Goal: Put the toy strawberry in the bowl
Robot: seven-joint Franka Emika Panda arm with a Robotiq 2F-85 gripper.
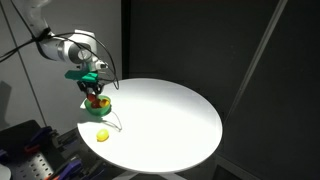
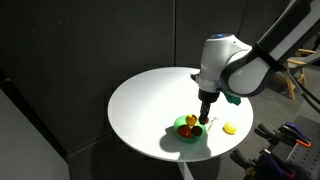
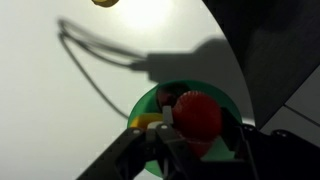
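holding strawberry [image 3: 198, 115] over bowl [image 3: 147, 104] near table [image 1: 170, 120] edge

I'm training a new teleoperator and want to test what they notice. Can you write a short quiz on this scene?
1. True or false: the yellow toy fruit lies inside the bowl.
2. Where is the toy strawberry? A) on the floor B) in the pincer, over the bowl C) touching the yellow toy fruit
3. Fill in: the bowl's colour is ____.
Key: 1 false, it lies on the table beside the bowl; 2 B; 3 green.
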